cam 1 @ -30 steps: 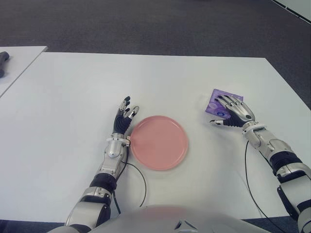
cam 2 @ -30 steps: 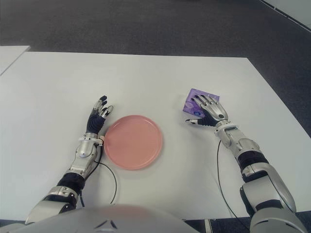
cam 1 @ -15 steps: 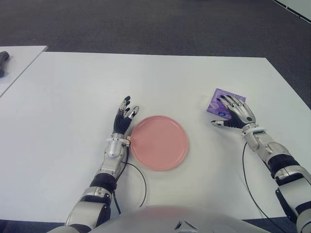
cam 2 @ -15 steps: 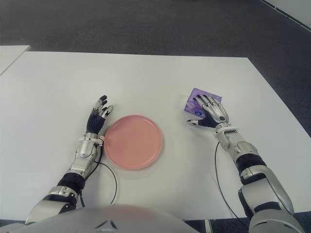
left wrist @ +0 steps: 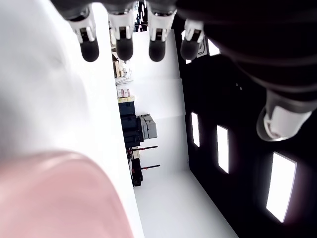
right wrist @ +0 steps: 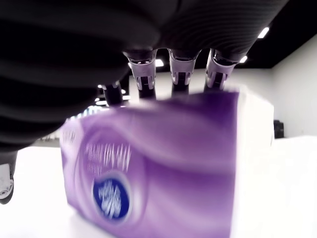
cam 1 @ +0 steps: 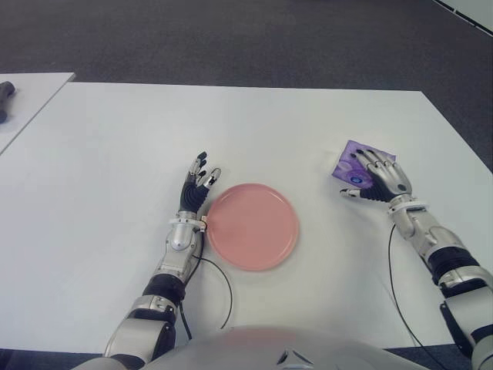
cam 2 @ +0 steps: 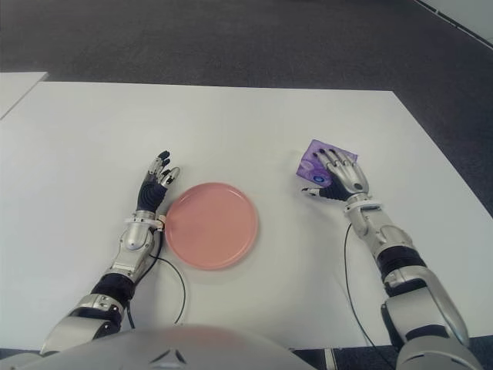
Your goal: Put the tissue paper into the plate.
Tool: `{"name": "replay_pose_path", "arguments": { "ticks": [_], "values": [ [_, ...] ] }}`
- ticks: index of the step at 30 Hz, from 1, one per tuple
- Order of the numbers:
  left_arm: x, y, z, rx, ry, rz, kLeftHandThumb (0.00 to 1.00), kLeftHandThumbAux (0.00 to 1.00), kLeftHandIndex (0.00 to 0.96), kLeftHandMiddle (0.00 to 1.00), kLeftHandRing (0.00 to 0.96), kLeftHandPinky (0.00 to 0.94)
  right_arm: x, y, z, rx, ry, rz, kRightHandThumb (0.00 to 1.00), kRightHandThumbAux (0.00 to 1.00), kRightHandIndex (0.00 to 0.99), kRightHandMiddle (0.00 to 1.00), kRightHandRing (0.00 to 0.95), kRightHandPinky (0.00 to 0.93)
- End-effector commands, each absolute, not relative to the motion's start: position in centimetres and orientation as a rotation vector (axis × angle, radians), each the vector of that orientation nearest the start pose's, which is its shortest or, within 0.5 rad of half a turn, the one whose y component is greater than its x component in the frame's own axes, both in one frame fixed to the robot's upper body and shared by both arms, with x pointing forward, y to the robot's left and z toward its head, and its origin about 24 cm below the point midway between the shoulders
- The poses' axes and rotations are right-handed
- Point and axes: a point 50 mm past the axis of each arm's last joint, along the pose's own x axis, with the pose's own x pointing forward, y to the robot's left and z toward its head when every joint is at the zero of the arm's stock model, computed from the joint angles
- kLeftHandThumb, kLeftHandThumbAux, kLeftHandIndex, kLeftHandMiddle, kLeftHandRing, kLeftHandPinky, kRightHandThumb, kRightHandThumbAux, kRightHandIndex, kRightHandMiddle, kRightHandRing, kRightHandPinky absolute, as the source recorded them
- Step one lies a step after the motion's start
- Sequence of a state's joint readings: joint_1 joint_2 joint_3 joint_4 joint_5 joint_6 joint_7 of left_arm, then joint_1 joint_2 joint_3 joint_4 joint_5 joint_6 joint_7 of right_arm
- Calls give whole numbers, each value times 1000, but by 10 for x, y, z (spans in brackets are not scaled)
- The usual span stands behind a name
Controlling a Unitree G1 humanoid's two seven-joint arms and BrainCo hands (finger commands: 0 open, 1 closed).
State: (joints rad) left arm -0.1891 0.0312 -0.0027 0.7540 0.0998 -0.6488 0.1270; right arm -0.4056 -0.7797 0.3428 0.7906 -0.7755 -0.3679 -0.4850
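Observation:
The tissue paper is a purple pack [cam 1: 350,159] lying on the white table [cam 1: 231,123], well to the right of the pink plate [cam 1: 254,227]. My right hand [cam 1: 379,179] lies palm-down over it. In the right wrist view its fingers [right wrist: 181,74] stretch across the top of the pack [right wrist: 163,168] and past its far edge, with the thumb off to one side, not clamped. My left hand [cam 1: 199,185] shows open just left of the plate's rim, fingers straight and holding nothing. The plate holds nothing.
A black cable [cam 1: 221,279] loops on the table near my left forearm. A second white table [cam 1: 31,96] stands at the far left with a dark object [cam 1: 5,99] on it. Dark carpet lies beyond the table's far edge.
My right hand has slid a little to the right and farther over the pack, which shifted slightly with it and now looks tilted. The left hand and plate have not moved.

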Motion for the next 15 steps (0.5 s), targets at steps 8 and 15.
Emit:
{"name": "replay_pose_path", "arguments": {
  "ticks": [8, 15],
  "values": [
    [254, 149, -33, 133, -9, 13, 0, 419, 0, 0, 0, 0, 311, -292, 90, -1524, -270, -64, 205, 452, 0, 0, 0, 0],
    [255, 149, -33, 127, -9, 21, 0, 418, 0, 0, 0, 0, 319, -291, 103, -1515, -296, -99, 210, 464, 0, 0, 0, 0]
  ]
}}
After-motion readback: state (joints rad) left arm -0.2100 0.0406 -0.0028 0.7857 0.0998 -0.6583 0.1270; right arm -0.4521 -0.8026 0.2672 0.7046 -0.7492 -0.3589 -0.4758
